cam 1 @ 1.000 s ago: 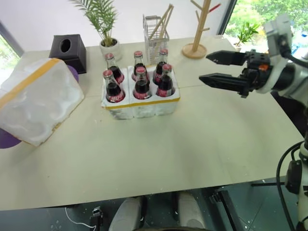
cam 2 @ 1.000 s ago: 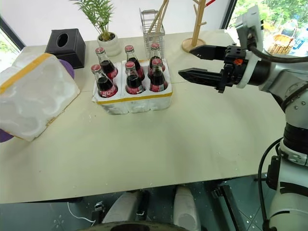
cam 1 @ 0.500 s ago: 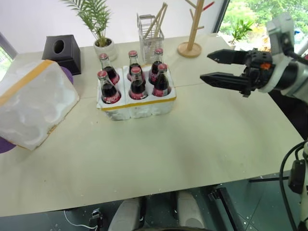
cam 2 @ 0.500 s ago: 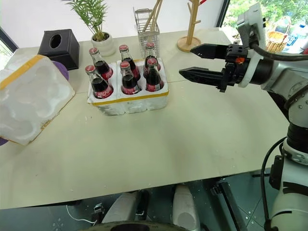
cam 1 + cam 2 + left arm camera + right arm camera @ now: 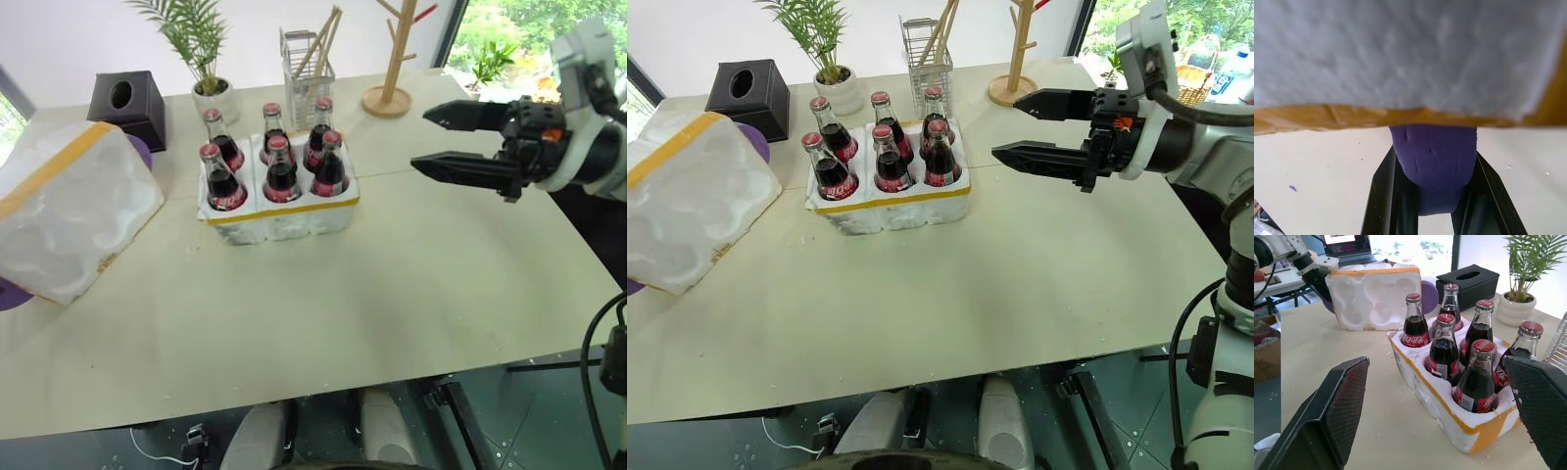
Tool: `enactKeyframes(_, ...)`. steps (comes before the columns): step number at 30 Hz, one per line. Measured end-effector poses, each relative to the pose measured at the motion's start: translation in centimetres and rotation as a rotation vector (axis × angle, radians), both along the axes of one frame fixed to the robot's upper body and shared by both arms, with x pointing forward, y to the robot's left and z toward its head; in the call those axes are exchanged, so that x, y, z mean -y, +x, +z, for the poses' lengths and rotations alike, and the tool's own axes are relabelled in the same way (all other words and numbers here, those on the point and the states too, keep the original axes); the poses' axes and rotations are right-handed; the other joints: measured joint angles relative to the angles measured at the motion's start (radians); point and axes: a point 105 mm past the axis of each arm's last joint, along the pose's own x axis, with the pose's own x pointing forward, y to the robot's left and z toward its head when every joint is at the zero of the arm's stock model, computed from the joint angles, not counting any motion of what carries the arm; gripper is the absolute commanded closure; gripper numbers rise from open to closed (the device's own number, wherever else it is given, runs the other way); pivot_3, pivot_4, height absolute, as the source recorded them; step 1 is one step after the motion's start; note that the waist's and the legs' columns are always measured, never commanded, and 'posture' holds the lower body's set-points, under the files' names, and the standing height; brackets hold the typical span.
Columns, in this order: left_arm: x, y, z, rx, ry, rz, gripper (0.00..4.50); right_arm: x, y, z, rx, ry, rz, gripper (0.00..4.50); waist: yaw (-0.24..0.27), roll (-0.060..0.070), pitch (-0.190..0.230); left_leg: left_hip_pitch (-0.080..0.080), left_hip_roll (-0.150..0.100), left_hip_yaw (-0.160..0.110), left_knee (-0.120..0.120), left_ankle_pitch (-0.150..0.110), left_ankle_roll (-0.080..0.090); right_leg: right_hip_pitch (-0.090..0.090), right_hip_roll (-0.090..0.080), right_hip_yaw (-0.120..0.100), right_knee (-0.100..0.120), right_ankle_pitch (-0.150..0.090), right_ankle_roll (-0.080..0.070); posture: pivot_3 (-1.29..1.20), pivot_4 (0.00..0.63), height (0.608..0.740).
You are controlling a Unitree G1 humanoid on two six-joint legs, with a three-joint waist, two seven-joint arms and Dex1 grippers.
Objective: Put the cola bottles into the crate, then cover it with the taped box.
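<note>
Left claw [image 5: 1433, 152] newly clamped on purple pad [image 5: 1433, 174] (under taped box [image 5: 73, 211]) | right claw [image 5: 421, 140] apart

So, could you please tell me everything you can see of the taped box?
The taped box is large, white, rough styrofoam with a wide yellow tape band. It sits tilted at the table's left edge, left of the crate, its hollow side with moulded round wells showing in the right wrist view. A purple piece touches its underside.

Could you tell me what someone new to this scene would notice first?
Six cola bottles stand in the white foam crate at mid-table. To its left the taped box is tipped on its side. The right gripper hovers open to the crate's right.
</note>
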Motion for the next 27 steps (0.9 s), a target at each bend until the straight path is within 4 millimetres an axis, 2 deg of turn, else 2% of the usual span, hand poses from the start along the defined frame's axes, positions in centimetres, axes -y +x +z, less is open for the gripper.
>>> enactKeyframes(5, 0.4, 2.2, 1.2, 0.177, 0.024, -0.017, 4.27, 0.8, 0.1, -0.7, 0.0, -0.012, -0.049, 0.0, 0.0, -0.004, 0.0, -0.001, 0.0, 0.0, 0.004, -0.001, 0.001, 0.0, 0.0, 0.0, 0.0, 0.0, 0.0, 0.0, 0.15, 0.74)
enactKeyframes(10, 1.8, 5.2, 6.2, 0.502, 0.183, -0.136, 4.27, 2.3, -0.2, -1.0, 0.003, -0.019, -0.109, 0.0, 0.001, -0.004, 0.0, -0.002, 0.0, 0.001, 0.011, -0.005, 0.003, 0.002, 0.0, 0.0, 0.0, 0.0, 0.0, 0.0, 0.15, 0.74)
enactKeyframes(13, 5.2, 7.7, 10.2, 0.741, 0.274, -0.263, 4.27, 3.2, -0.8, -1.2, -0.013, -0.028, -0.124, 0.0, 0.008, -0.005, 0.0, -0.002, 0.0, 0.0, 0.013, -0.005, 0.004, 0.003, 0.0, 0.0, 0.0, 0.0, 0.001, 0.0, 0.15, 0.74)
enactKeyframes(15, 8.2, 8.9, 12.7, 0.882, 0.343, -0.354, 4.27, 3.7, -1.5, -1.3, -0.036, -0.029, -0.116, 0.0, 0.014, -0.005, 0.0, -0.002, 0.0, 0.001, 0.014, -0.005, 0.004, 0.003, 0.0, 0.001, 0.0, 0.001, 0.001, 0.0, 0.15, 0.74)
enactKeyframes(18, 12.8, 9.9, 15.3, 1.041, 0.466, -0.482, 4.27, 3.9, -2.3, -1.5, -0.043, -0.03, -0.098, 0.0, 0.016, -0.005, 0.0, -0.002, 0.0, 0.002, 0.013, -0.005, 0.003, 0.003, 0.0, 0.001, 0.0, 0.001, 0.001, 0.0, 0.15, 0.74)
enactKeyframes(20, 16.0, 10.8, 15.8, 1.101, 0.536, -0.563, 4.27, 3.9, -2.3, -1.8, -0.047, -0.03, -0.107, 0.0, 0.016, -0.005, 0.0, -0.001, 0.0, 0.003, 0.014, -0.005, 0.003, 0.003, 0.0, 0.001, 0.0, 0.001, 0.002, 0.0, 0.15, 0.74)
enactKeyframes(23, 19.4, 11.9, 15.0, 1.12, 0.699, -0.659, 4.27, 3.8, -2.3, -2.1, -0.05, -0.029, -0.124, 0.0, 0.015, -0.005, 0.0, -0.001, 0.0, 0.003, 0.013, -0.005, 0.003, 0.002, 0.0, 0.002, 0.0, 0.001, 0.002, 0.0, 0.15, 0.74)
enactKeyframes(27, 21.8, 12.9, 12.7, 1.1, 0.924, -0.739, 4.27, 3.6, -2.6, -2.4, -0.048, -0.017, -0.128, 0.0, 0.016, -0.005, 0.0, -0.001, 0.001, 0.004, 0.013, -0.005, 0.003, 0.002, 0.001, 0.003, 0.0, 0.001, 0.002, 0.0, 0.15, 0.74)
